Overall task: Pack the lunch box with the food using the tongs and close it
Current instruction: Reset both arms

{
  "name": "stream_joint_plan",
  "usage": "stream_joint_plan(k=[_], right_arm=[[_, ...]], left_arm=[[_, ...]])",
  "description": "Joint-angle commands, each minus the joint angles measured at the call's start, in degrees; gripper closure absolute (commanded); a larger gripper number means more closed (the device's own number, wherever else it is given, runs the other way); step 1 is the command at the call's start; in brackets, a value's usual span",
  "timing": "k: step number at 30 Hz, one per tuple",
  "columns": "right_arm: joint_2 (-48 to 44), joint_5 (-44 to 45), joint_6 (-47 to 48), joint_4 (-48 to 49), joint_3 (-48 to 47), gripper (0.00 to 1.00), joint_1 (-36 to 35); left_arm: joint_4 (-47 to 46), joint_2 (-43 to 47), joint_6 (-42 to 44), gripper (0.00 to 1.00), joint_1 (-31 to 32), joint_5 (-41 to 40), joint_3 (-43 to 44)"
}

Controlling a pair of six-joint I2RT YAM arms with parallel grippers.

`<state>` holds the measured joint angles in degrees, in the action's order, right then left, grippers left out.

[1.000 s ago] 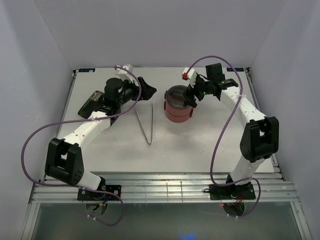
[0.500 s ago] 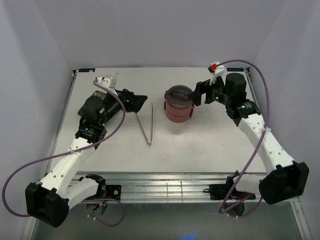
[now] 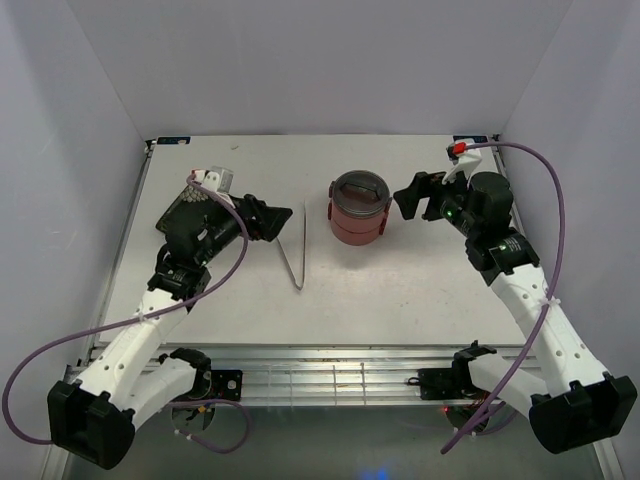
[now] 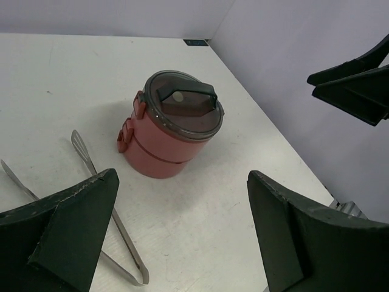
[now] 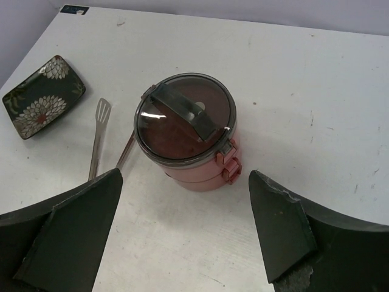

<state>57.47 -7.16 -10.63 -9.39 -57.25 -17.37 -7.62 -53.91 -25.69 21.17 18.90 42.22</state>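
Observation:
The dusty-red lunch box (image 3: 357,210) stands stacked at the table's middle back, with its dark lid and handle on top (image 4: 180,104) (image 5: 184,119). The silver tongs (image 3: 293,250) lie flat just left of it, V closed toward the near side (image 4: 100,204) (image 5: 99,139). My left gripper (image 3: 272,218) hovers open left of the tongs, empty (image 4: 182,182). My right gripper (image 3: 410,197) hangs open a little right of the lunch box, holding nothing (image 5: 185,175). No food shows in any view.
A dark floral plate (image 3: 180,205) sits at the back left, partly under my left arm; it looks bare in the right wrist view (image 5: 42,94). White walls close the table at the back and both sides.
Both arms have drawn back toward the near side. The right gripper came off the lunch box lid and moved right; the left gripper slid toward the near side and left, away from the box.

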Motion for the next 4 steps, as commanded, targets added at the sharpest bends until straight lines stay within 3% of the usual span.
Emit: stream_joint_plan(k=[1,4], right_arm=[[-0.3,1.0,-0.3,1.0,-0.5,0.1,0.0],[-0.3,0.9,0.2,0.3,-0.8,0.1,0.0]], left_arm=[[0.1,2.7,0.7,0.02,-0.2,-0.4,0.8],[0.6,3.0,0.7,0.02,-0.2,-1.0,1.0]])
